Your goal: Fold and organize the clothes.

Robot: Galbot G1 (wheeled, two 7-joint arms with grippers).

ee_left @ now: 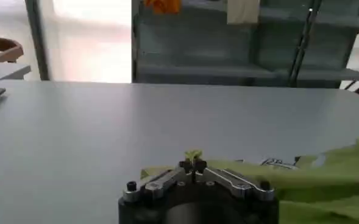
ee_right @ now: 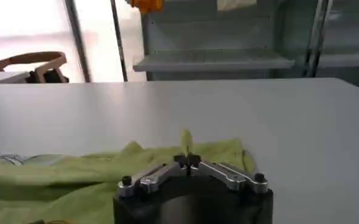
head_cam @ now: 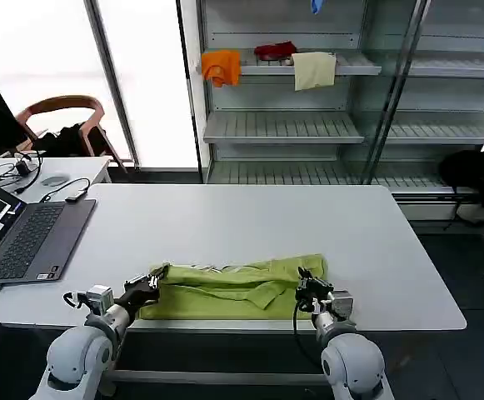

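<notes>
- The T-shirt point(head_cam: 233, 289) lies folded into a long band near the front edge of the white table point(head_cam: 250, 225).
- The left gripper point(head_cam: 152, 282) sits at the band's left end, fingers pinched on a tuft of green fabric point(ee_left: 193, 156).
- The right gripper point(head_cam: 306, 282) sits at the right end, fingers clamped on a raised bit of cloth point(ee_right: 186, 143).
- A laptop point(head_cam: 27, 242) rests on the table's left side.

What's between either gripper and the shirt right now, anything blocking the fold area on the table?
Nothing visible. The left gripper and right gripper are each shut on an edge of the T-shirt, which lies bunched at the near table edge. The tabletop beyond it is bare; the laptop sits well off to the robot's left.
</notes>
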